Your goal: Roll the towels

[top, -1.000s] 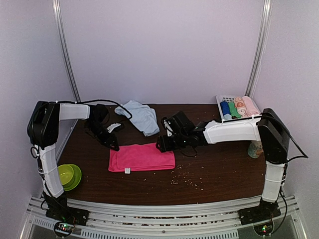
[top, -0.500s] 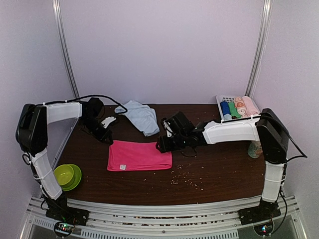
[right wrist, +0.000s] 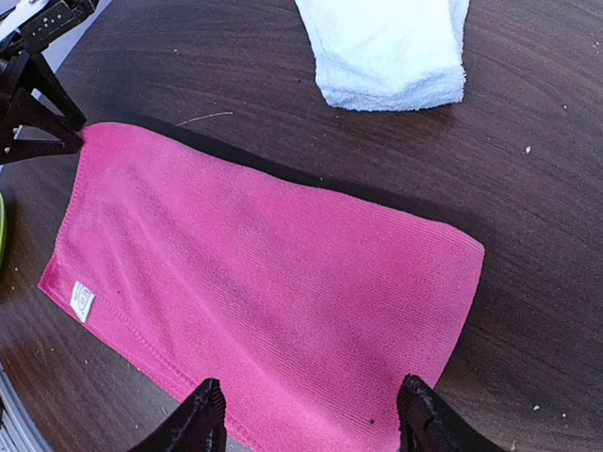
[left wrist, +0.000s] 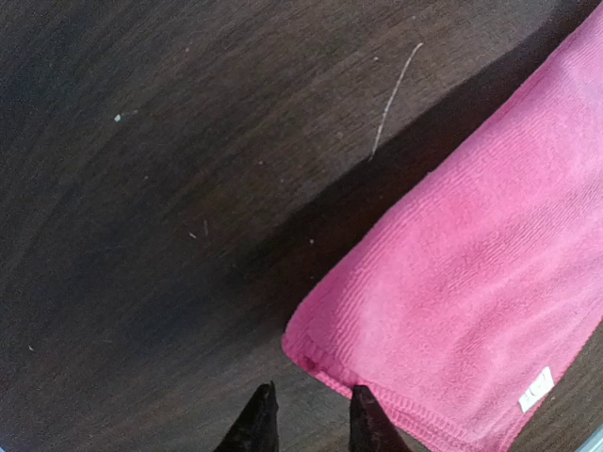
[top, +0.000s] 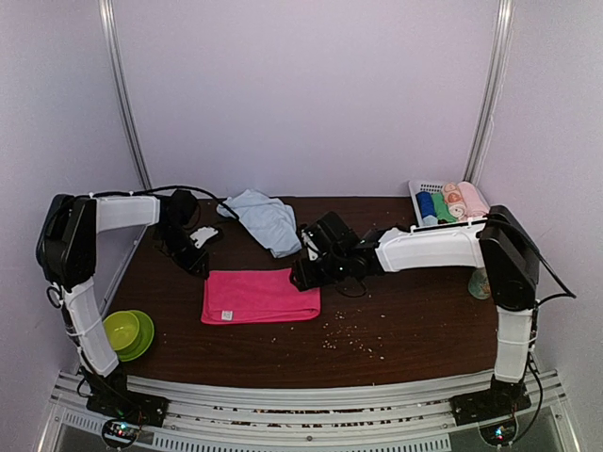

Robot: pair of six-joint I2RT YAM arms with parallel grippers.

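The dark worktop [top: 405,330] carries the pink towel [top: 259,295], lying flat left of centre. The blue towel [top: 267,218] sits crumpled by the far edge. A white basket [top: 424,185] in the far right corner holds small rolls [top: 450,202] side by side: dark blue, green, peach and pink. A green bowl [top: 127,331] stands at the near left corner. The right gripper [right wrist: 311,419] hangs over the pink towel's right end, jaws wide apart. The left gripper [left wrist: 311,424] is at its far left corner, jaws a little apart with nothing between them. The pink towel's white tag [right wrist: 82,301] lies at its near left corner.

Pink towel [top: 261,295] flat, lt blue towel [top: 268,221] crumpled just behind
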